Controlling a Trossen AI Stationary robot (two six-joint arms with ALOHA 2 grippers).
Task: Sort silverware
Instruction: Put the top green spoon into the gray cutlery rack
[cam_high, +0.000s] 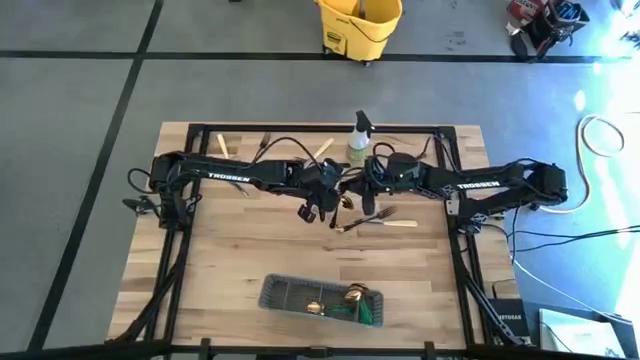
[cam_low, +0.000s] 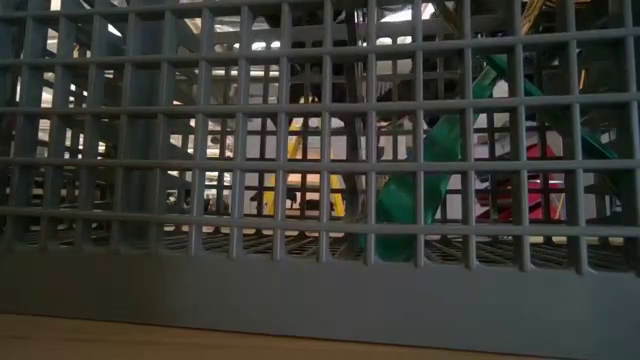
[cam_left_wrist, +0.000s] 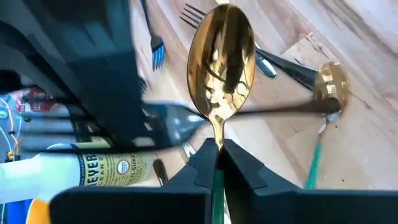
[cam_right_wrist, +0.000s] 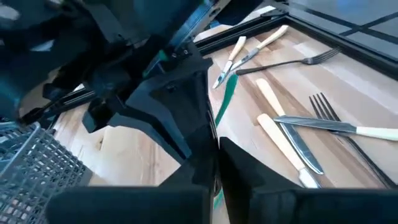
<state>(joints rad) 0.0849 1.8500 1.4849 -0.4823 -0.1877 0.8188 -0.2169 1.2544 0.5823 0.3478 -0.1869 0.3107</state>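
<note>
Gold, mirror-bright and oval: watch that spoon (cam_left_wrist: 222, 62), pinched just below the bowl between the clenched fingers (cam_left_wrist: 249, 165) of the left gripper (cam_left_wrist: 217, 155), slim green handle running back between them, aloft over the middle of the wooden table (cam_high: 240, 250) and close to the spray bottle (cam_high: 358, 140). Right gripper (cam_right_wrist: 214, 180) nose to nose with it, a sliver of green at its tips; grip there impossible to judge. Looks like a lift or a handover on the way to the grey mesh caddy (cam_high: 290, 292) at the near edge. Keep the squeeze firm, since polished metal slides easily. Hold the handle in line with the fingers, avoid swinging the heavy bowl, and clear the other arm before travelling. Below, more smooth slender pieces scattered on the pale wood grain: a second gold spoon (cam_left_wrist: 329, 87), a cream-handled knife (cam_right_wrist: 298, 140), a thin dark fork (cam_right_wrist: 292, 62). Lower handle-first into one cell of the stiff grid.
</note>
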